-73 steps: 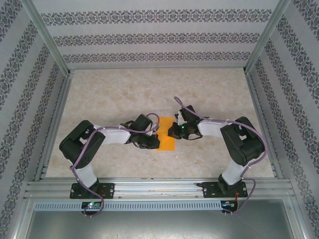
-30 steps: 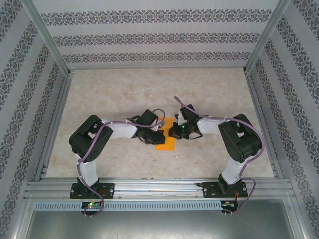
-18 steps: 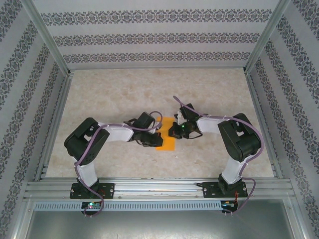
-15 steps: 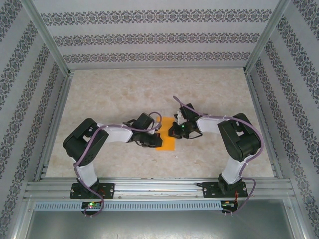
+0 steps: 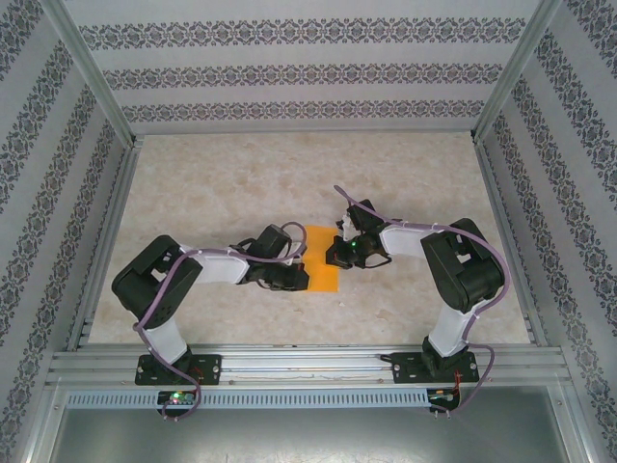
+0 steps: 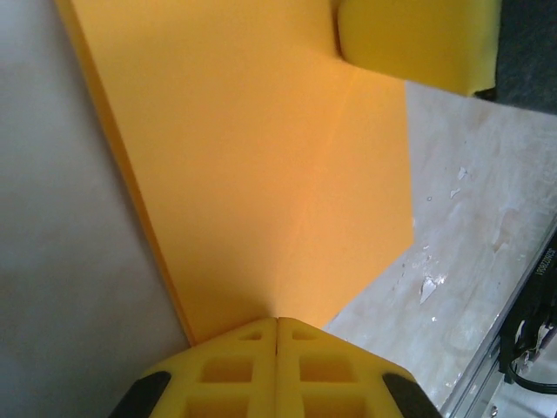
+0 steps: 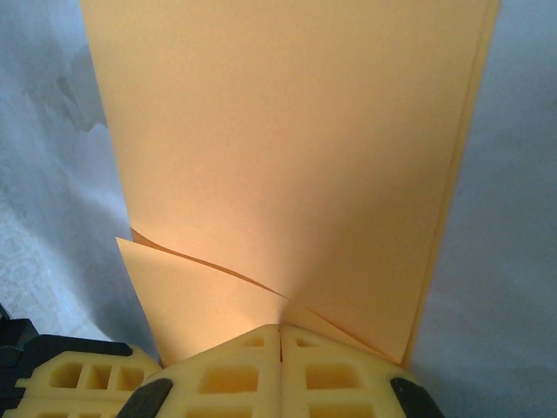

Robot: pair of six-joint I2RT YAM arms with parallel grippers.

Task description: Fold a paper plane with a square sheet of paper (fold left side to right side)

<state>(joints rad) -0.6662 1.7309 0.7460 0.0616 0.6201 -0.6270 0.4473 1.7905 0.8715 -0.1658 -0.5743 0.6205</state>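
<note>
At table (image 5: 241, 183) centre, the left gripper (image 6: 277, 324) is noted fully closed, tips pressed against one edge of the square sheet of paper (image 5: 322, 272). The right gripper (image 7: 280, 329) is clamped on the opposite edge, with lifted layers pinched. The sheet is seen between both.

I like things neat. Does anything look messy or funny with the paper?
Yes, a little. Near the right fingers, one layer of the orange paper bows up in a curve instead of lying flat on the layer below. No tear shows.
</note>
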